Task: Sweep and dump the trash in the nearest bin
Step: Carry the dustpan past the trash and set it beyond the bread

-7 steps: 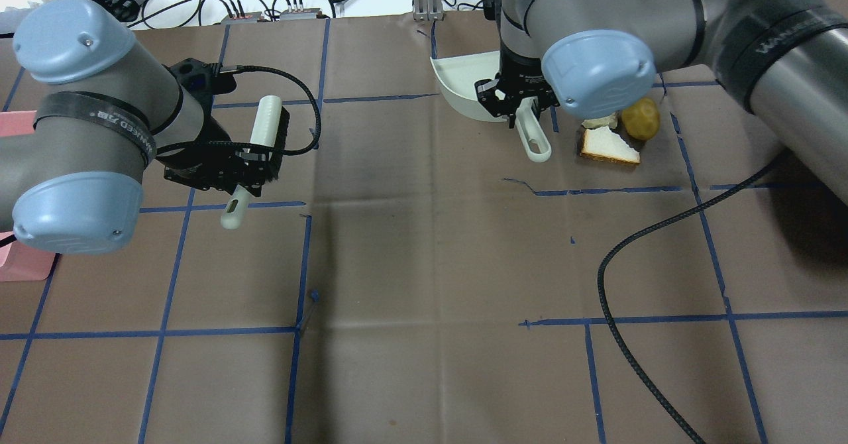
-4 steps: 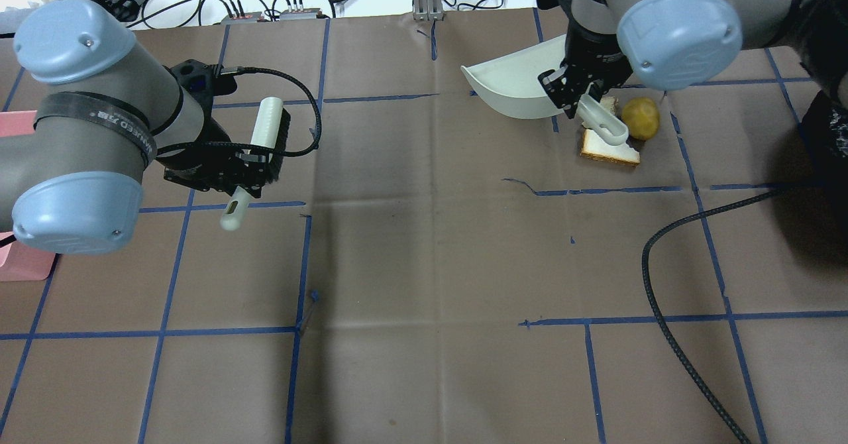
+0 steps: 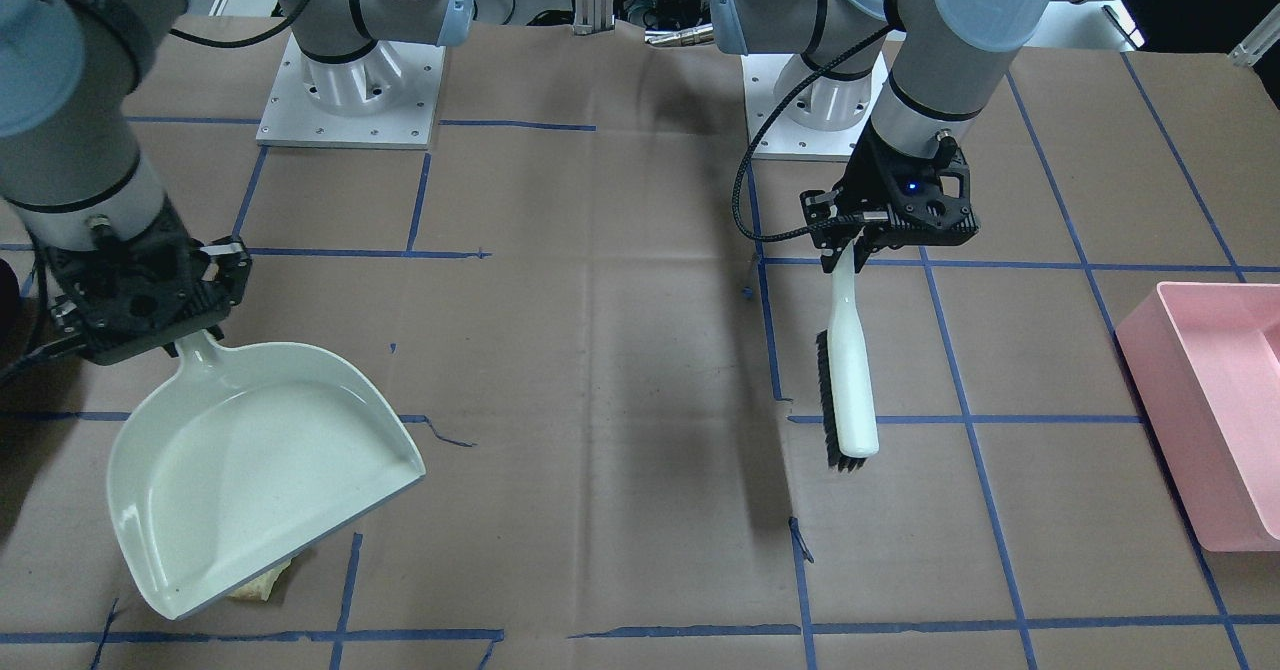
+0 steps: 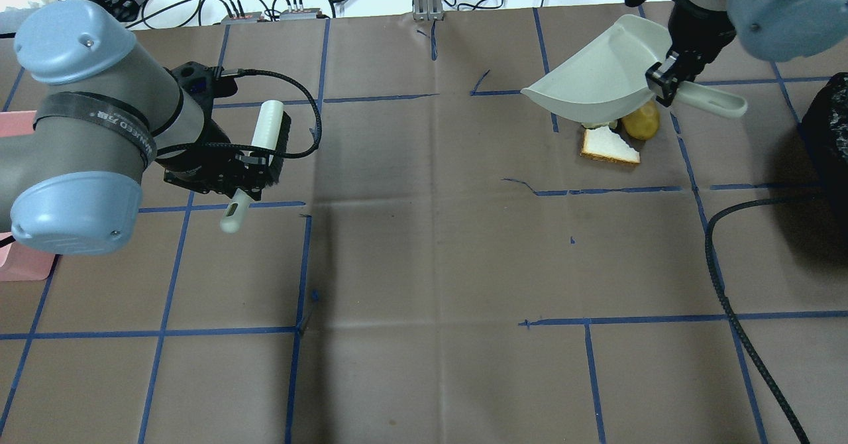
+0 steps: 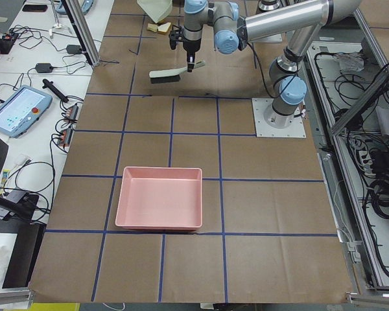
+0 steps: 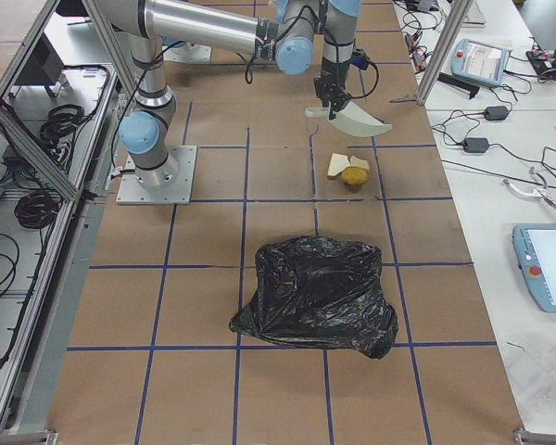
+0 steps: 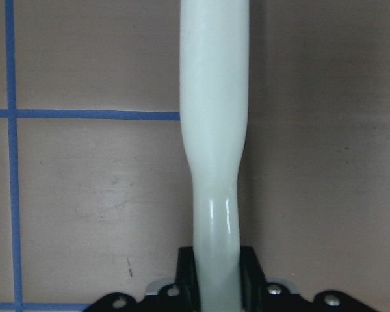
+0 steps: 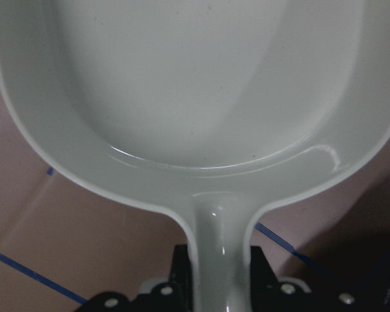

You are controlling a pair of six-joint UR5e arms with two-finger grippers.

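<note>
The trash lies at the far right of the table: a yellow-brown potato-like lump [image 4: 641,120], a torn bread piece [image 4: 609,146] and a second bread piece [image 4: 598,124] mostly hidden under the dustpan. My right gripper [image 4: 666,79] is shut on the handle of a white dustpan [image 4: 596,79] and holds it tilted above the trash. The pan is empty in the right wrist view [image 8: 195,84]. My left gripper [image 4: 248,166] is shut on the handle of a white brush [image 4: 265,132] with black bristles, held above the table far from the trash.
A black trash bag [image 6: 320,292] sits on the table on my right side, near the trash. A pink bin [image 3: 1215,410] stands at the table's left end. A black cable [image 4: 729,298] lies across the right half.
My right arm has carried the dustpan to the right and turned it, so its handle now points right and the pan covers the far bread piece. The left arm and brush have barely moved.
</note>
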